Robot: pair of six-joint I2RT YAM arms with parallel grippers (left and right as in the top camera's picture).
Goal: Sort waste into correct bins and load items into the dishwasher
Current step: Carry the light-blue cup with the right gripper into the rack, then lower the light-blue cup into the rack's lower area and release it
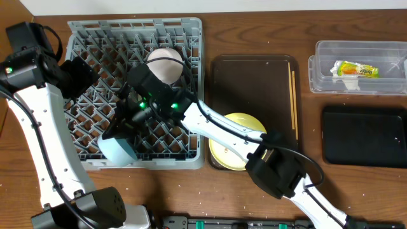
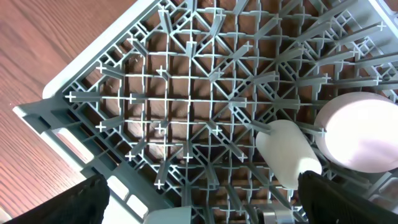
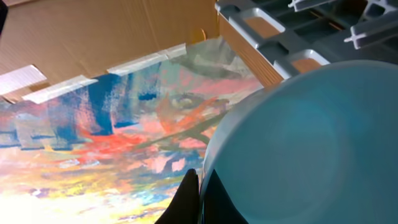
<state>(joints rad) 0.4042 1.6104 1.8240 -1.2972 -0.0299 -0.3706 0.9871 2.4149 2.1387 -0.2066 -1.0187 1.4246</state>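
Note:
The grey dish rack (image 1: 191,38) stands at the left. A white bowl (image 1: 164,63) sits in its back part. My right gripper (image 1: 126,135) is shut on the rim of the light blue bowl (image 1: 117,151) and holds it tilted at the rack's front left. The right wrist view shows the rim (image 3: 298,143) pinched between the fingers (image 3: 200,194). My left gripper (image 2: 199,208) is open and empty above the rack (image 2: 180,99). A small white cup (image 2: 287,152) lies there beside the white bowl (image 2: 364,134). The yellow plate (image 1: 236,124) and chopsticks (image 1: 293,95) lie on the brown tray.
The brown tray (image 1: 251,79) is right of the rack. The clear tub (image 1: 318,63) at the back right holds a yellow-green snack packet (image 1: 356,69). The black tray bin (image 1: 362,135) lies in front of it. My right arm crosses the plate and the rack.

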